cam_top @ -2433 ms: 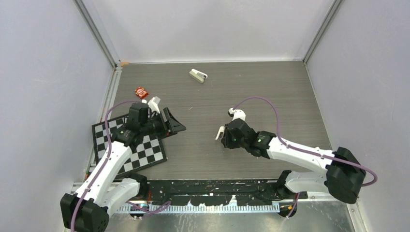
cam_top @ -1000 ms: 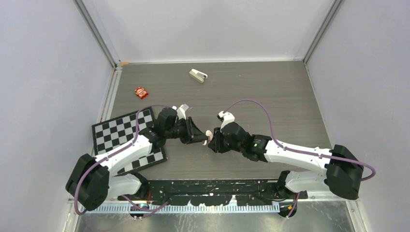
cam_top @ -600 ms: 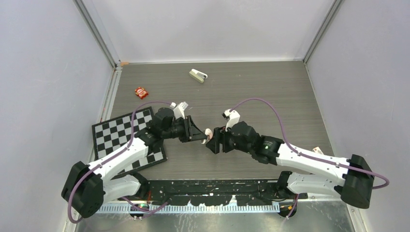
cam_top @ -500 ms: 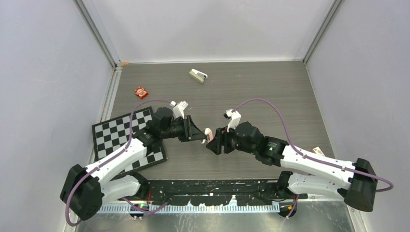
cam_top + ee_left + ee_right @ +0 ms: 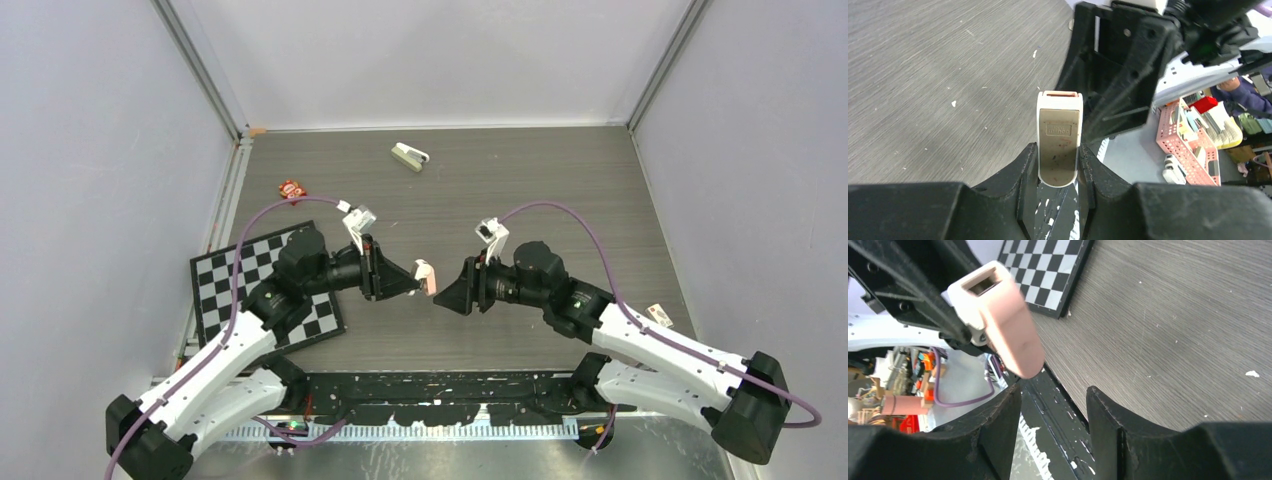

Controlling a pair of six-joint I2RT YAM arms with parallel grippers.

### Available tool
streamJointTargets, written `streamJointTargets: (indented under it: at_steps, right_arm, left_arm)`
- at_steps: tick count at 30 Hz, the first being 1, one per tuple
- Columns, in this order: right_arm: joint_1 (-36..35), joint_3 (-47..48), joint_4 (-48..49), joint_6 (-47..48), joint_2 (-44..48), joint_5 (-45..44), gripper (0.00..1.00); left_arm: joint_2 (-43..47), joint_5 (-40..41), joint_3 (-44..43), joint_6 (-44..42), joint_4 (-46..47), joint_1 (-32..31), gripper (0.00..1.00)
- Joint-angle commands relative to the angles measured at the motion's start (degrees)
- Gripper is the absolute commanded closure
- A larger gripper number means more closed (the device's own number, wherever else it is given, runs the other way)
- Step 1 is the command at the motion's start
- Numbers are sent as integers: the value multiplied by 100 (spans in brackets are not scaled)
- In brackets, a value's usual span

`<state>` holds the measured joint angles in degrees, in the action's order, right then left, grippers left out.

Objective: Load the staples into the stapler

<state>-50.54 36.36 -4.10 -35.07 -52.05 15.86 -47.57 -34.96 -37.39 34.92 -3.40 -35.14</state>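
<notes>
currently the left pincer [image 5: 1059, 150] is closed on the near end of a small pink stapler-like object [image 5: 1059, 135], which is held off the bench [image 5: 560, 200] with its pink side facing the right arm. the right pincer [image 5: 1053, 395] is seen with its fingers spread and nothing between them; it is lined up facing the pink object, close to it but not touching. both pincers are carried above the middle of the bench, tip to tip.

the stapler [image 5: 409, 156] is left lying flat at the far side of the bench, dark end to the right, well apart from both arms. the staples cannot be picked out for sure; a small pale flat piece [image 5: 657, 313] is seen on the bench just beside the right arm's forearm. a red packet [image 5: 292, 189] is seen at far left, and a checkerboard [image 5: 225, 275] lies under the left arm.
</notes>
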Motion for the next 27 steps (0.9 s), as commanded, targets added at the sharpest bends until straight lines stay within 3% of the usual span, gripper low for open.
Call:
streamJointTargets:
  at_steps: [1,9,15,20,23,25,26,27]
  right_arm:
    - [244,-33,883,-226,26,932,44]
    - [247,58,1576,-390,-382,1559,42]
    - [247,65,1864,-437,-457,1629,51]
    - [251,-87,2106,-429,-367,1593,69]
    - [249,-231,2142,-431,-183,1467,89]
    - [251,-274,1967,-433,-47,1292,97]
    - [252,-275,1853,-434,-2,1224,98]
    - [255,-252,1695,-435,24,1148,99]
  left_arm:
    - [204,-554,-69,-322,307,-15,100]
    - [171,-1045,82,72,1081,-17,100]
    - [64,-1218,75,59,1140,-19,100]
    - [92,-1160,106,-46,1049,-13,100]
    - [167,-910,39,-292,689,-10,100]
    - [228,-485,-59,-492,167,-19,100]
    - [238,-241,-129,-602,-81,-17,96]
    - [221,-164,-194,-741,-293,-14,84]
